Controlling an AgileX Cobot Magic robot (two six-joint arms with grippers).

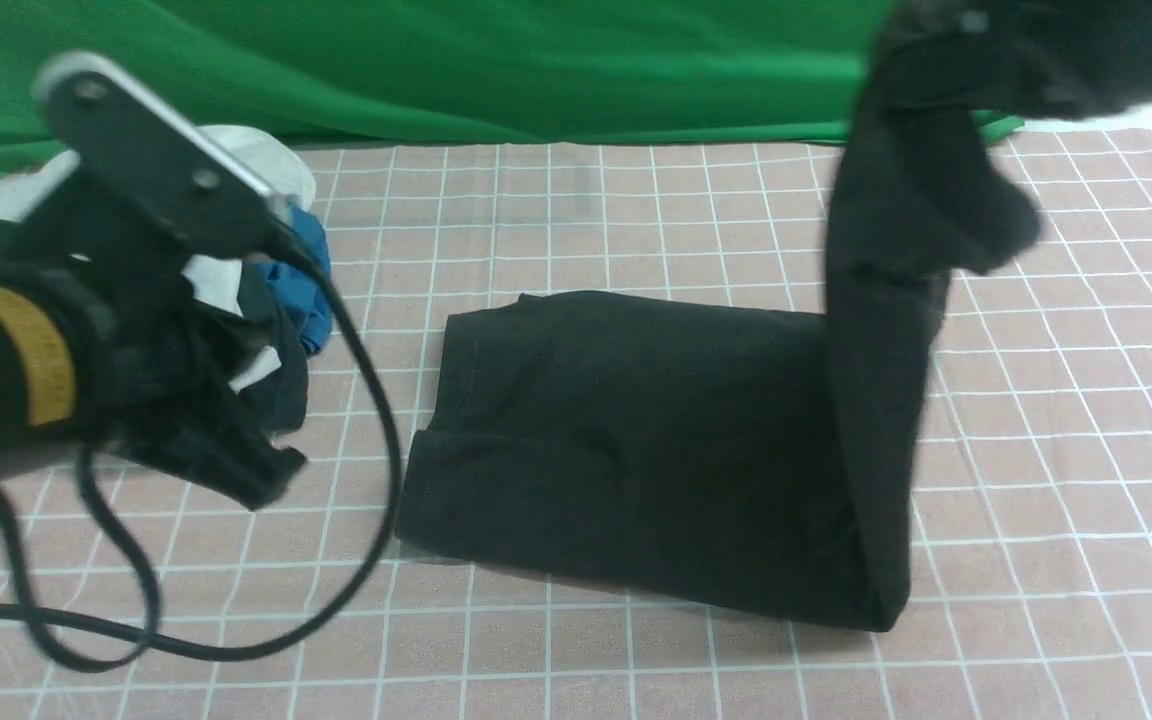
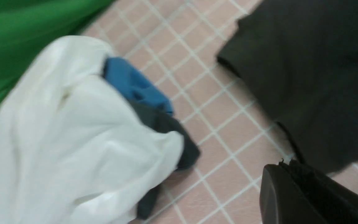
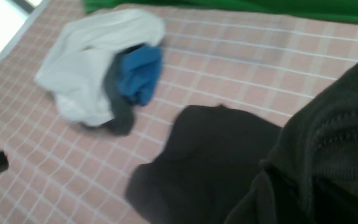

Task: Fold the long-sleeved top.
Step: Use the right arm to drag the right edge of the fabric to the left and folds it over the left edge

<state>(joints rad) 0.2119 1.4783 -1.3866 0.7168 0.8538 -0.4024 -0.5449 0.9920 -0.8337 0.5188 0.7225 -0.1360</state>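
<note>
- The long-sleeved top [image 1: 636, 440] lies mostly flat on the pink checked cloth [image 1: 636, 200], well apart from the white garment [image 3: 82, 68].
- Its right end rises in a tall strip to the right gripper [image 1: 976, 40], which is clenched on that fabric.
- The left gripper [image 2: 294, 193] hangs above the checks, between top and white garment, jaws closed on nothing.

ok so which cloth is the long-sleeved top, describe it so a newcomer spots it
On the pink checked tablecloth, look at the middle. The long-sleeved top lies there, its right end lifted. It is the biggest, darkest cloth, apart from the white garment bunched with the blue cloth.
</note>
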